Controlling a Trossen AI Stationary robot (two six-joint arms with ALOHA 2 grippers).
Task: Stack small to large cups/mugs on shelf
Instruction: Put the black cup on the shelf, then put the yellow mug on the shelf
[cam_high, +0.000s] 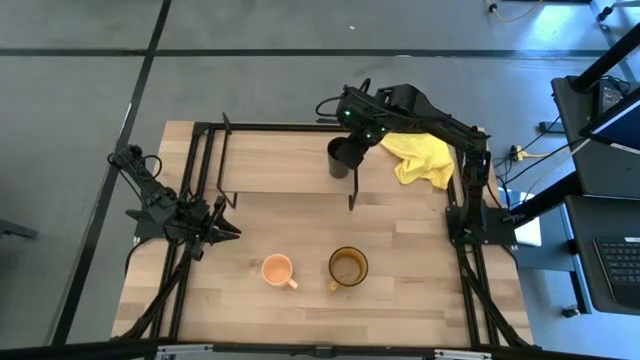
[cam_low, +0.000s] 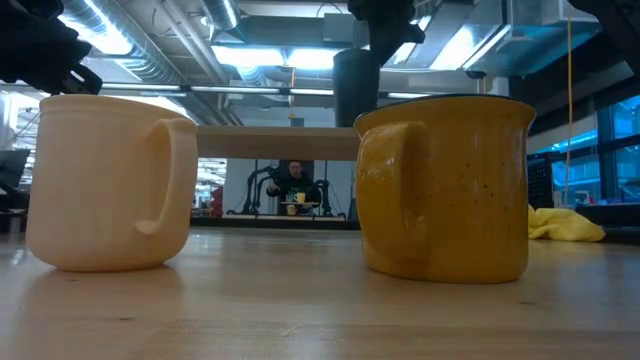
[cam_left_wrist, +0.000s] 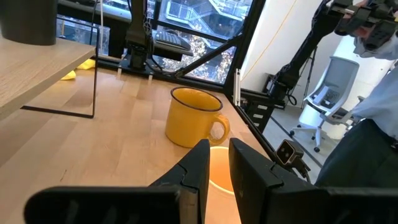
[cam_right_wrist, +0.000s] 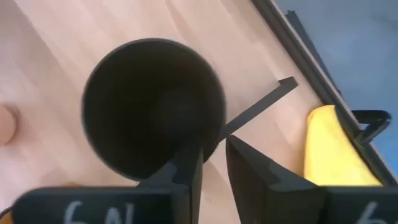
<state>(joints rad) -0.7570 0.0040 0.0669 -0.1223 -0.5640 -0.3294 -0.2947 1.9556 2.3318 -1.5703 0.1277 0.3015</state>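
Note:
The small black cup (cam_high: 340, 157) (cam_low: 357, 85) stands upright at the right end of the shelf (cam_high: 270, 160) (cam_low: 270, 142), a light board on thin black rods at the table's far side. My right gripper (cam_high: 352, 138) (cam_right_wrist: 213, 158) is over it, part open astride its rim. The amber-yellow mug (cam_high: 348, 267) (cam_low: 450, 190) and the peach-orange mug (cam_high: 277, 269) (cam_low: 100, 185) stand on their bases on the table near its front edge. My left gripper (cam_high: 222, 228) (cam_left_wrist: 219, 162) hovers left of the peach mug with its fingers almost together, touching nothing. My right gripper straddles the black cup's rim wall (cam_right_wrist: 216, 138) without gripping it, one finger inside the cup (cam_right_wrist: 186, 168) and one outside. The fingers come from above, pointing down. The cup is upright with its base on the shelf board.
A crumpled yellow cloth (cam_high: 422, 160) (cam_right_wrist: 329, 149) lies on the table just right of the shelf. Black frame rails run along the table's left and right sides. A person (cam_left_wrist: 373, 93) is beyond the table's front side. Bare wood lies between the shelf and the two mugs.

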